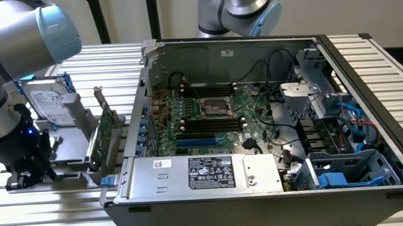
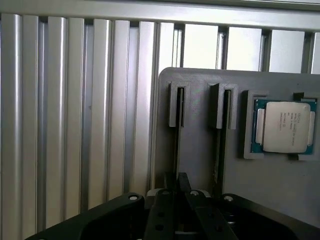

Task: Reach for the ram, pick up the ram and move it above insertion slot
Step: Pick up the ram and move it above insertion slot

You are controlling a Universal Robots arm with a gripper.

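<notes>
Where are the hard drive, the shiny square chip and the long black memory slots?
hard drive (image 1: 45,102): exterior view, its silver labelled face.
square chip (image 2: 286,126): wrist view, middle of its metal lid.
black memory slots (image 1: 210,125): exterior view, middle of one slot.

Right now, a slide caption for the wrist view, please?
Black robot hand over a grey slotted plastic holder carrying a silver square processor, on ribbed aluminium table.

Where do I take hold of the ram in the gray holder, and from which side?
Probably the upper long edge of the ram, near mid-length, pinching its two flat faces and coming straight down from above. It stands on edge in a narrow slot of the gray holder, whose raised guide boxes in its end. The gripper hangs right over it.
</notes>
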